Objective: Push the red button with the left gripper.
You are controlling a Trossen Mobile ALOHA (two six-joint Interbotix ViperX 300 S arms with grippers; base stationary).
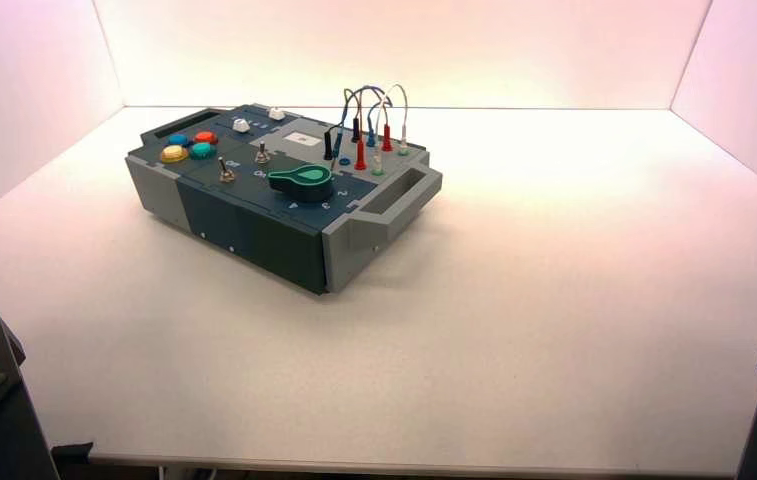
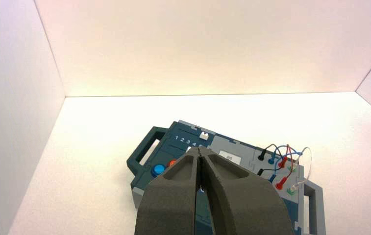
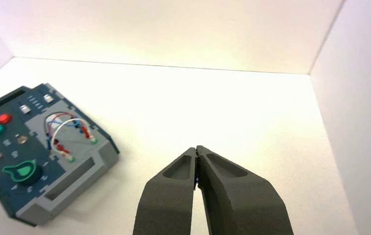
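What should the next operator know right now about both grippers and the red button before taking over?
Left gripper: fingers shut, held above the table short of the box, aimed at its button corner. Nothing touched.
Right gripper: fingers shut, parked over bare table to the box's right.
Red button: far-left corner of the box top, in the cluster with the blue button, yellow button and teal button. Only its edge shows past the left fingers in the left wrist view.
Done: nothing yet.
Left: move the left gripper over the red button and press it.

High view overlooks box (image 1: 284, 195) from the front; both wrist views share it (farther off)
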